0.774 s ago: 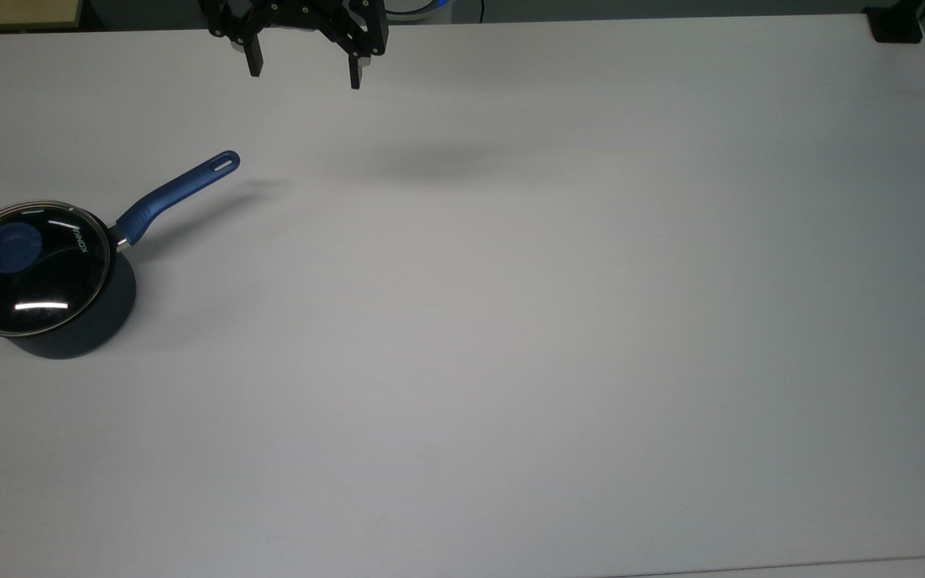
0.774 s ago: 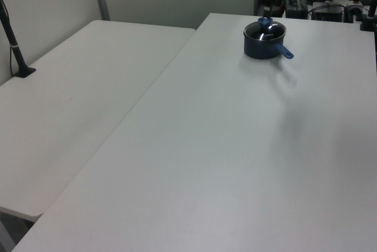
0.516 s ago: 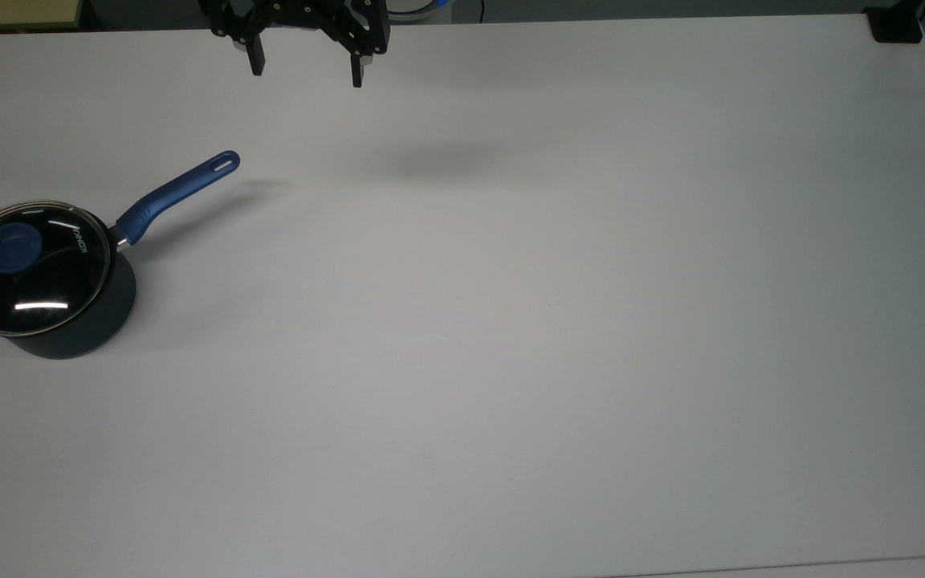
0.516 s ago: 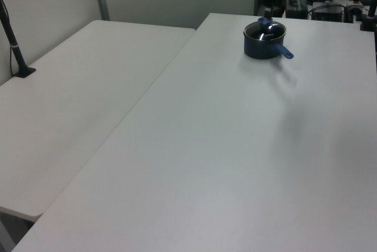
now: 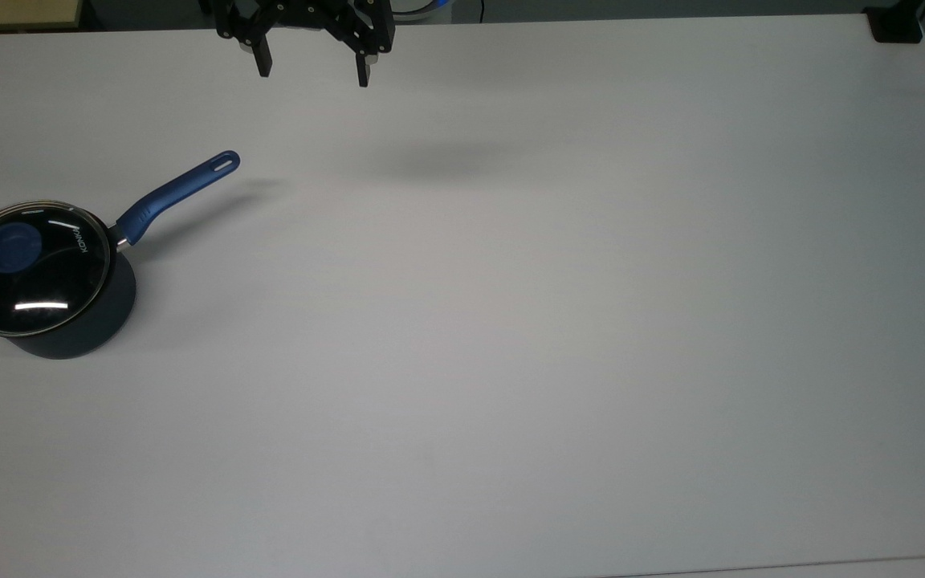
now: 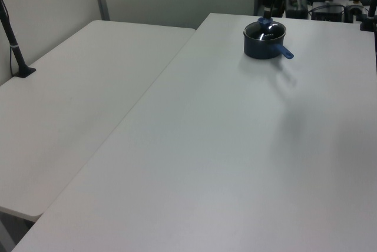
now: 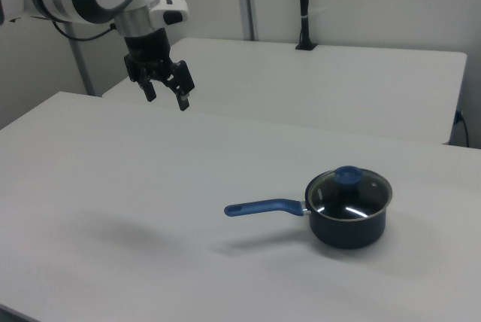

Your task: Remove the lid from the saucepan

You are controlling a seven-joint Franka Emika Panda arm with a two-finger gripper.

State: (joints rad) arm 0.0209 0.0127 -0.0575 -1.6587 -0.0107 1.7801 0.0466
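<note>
Fingers spread apart, black two-finger tool (image 5: 311,74) hangs well apart from lidded navy saucepan (image 5: 69,321) on white desk (image 5: 511,321).

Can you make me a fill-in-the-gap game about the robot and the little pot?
1. The lid sits on the ____.
2. The knob in the middle of the lid is coloured ____.
3. The gripper hangs in the air with its fingers ____.
4. In the top view, the handle points away from the pot toward the upper ____.

Missing words: saucepan; blue; open; right
</note>
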